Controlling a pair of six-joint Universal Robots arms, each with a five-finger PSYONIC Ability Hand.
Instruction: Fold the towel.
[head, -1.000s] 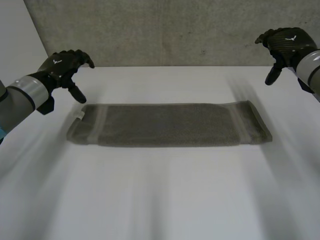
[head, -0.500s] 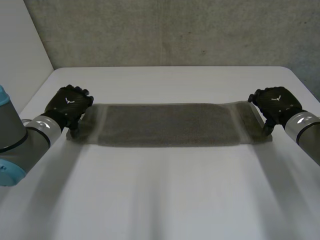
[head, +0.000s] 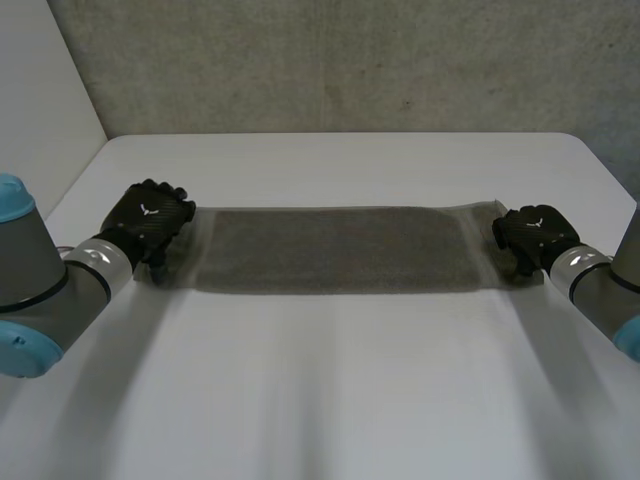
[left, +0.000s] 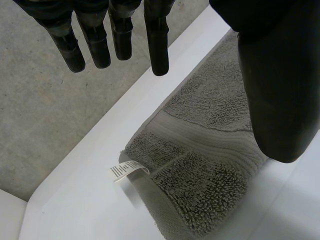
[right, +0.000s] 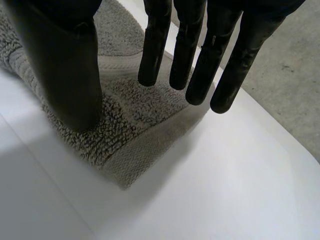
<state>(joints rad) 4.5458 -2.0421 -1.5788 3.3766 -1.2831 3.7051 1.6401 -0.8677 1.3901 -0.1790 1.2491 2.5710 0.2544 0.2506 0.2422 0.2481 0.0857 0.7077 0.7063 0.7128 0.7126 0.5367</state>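
Down from raised a second ago: left hand (head: 150, 220) and right hand (head: 533, 236), each over one short end of grey towel (head: 335, 250), fingers straight, thumbs apart (nothing gripped).

You've got open table (head: 330, 390) all along the near side of the towel (head: 335, 250), and a bare strip beyond its far edge too. At the towel's two short ends your left hand (head: 152, 218) and right hand (head: 530, 236) block the way, fingers straight.
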